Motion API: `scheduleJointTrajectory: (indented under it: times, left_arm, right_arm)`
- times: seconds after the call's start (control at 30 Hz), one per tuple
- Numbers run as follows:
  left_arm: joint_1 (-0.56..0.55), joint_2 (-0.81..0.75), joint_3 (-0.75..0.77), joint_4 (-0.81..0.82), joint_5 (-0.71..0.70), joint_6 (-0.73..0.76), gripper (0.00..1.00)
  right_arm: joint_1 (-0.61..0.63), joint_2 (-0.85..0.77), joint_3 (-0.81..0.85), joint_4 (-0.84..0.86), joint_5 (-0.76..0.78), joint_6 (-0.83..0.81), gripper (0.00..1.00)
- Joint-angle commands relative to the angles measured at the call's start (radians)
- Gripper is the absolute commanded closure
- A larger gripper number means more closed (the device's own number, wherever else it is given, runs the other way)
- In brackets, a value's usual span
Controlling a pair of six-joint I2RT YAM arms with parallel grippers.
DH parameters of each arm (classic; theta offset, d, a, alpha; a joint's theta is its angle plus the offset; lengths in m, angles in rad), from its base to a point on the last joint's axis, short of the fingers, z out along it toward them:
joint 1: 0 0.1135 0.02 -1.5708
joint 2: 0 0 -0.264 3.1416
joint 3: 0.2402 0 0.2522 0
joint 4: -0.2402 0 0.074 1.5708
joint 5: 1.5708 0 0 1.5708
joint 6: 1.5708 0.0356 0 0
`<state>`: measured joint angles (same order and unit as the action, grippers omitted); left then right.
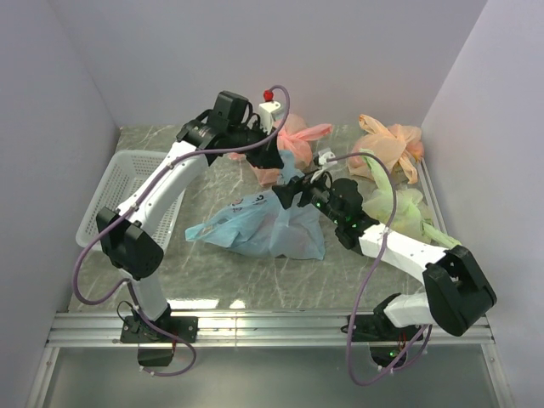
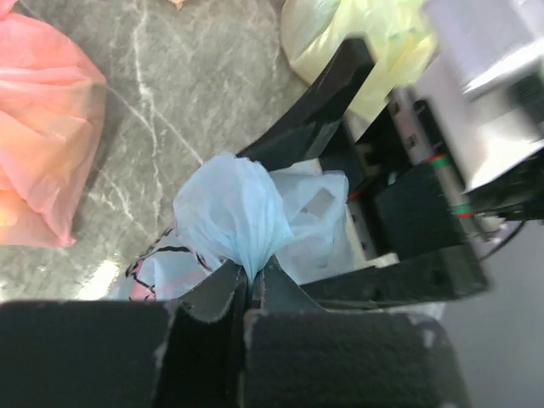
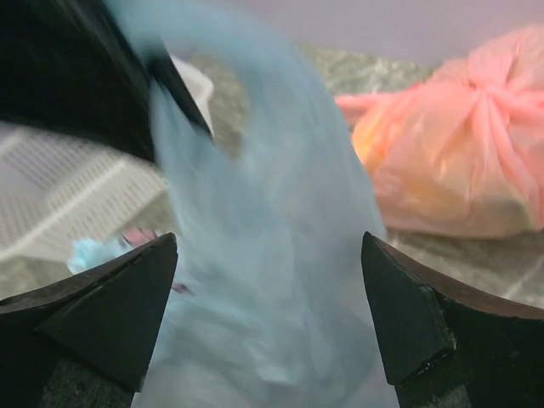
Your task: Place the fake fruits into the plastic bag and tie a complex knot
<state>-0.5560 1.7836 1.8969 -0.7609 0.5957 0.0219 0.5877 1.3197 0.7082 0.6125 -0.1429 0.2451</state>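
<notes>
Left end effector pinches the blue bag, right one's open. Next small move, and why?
Probably close the right end effector: its jaws stand open with the plastic bag between them, while the left end effector is shut on a bunched part of it.

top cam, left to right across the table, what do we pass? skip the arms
white basket → light blue bag → yellow-green bag

grey marble table (image 1: 212, 285), lilac walls (image 1: 357, 51)
</notes>
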Motion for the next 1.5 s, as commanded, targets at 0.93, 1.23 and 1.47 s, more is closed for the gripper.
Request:
scheduleJointTrajectory:
  times: [0.93, 1.23, 1.47]
  left_arm:
    - [0.059, -0.136, -0.058, 0.23, 0.455, -0.237, 1.0]
    - [0.08, -0.106, -0.016, 0.222, 0.408, -0.183, 1.0]
    - [0.08, -0.093, -0.004, 0.258, 0.435, -0.201, 1.0]
  right_arm:
    - [0.004, 0.345, 0.024, 0.3, 0.039, 0.129, 0.74]
    - [-0.022, 0.308, -0.104, 0.156, -0.076, 0.118, 0.81]
    - [-0.026, 0.334, -0.113, 0.084, -0.084, 0.114, 0.76]
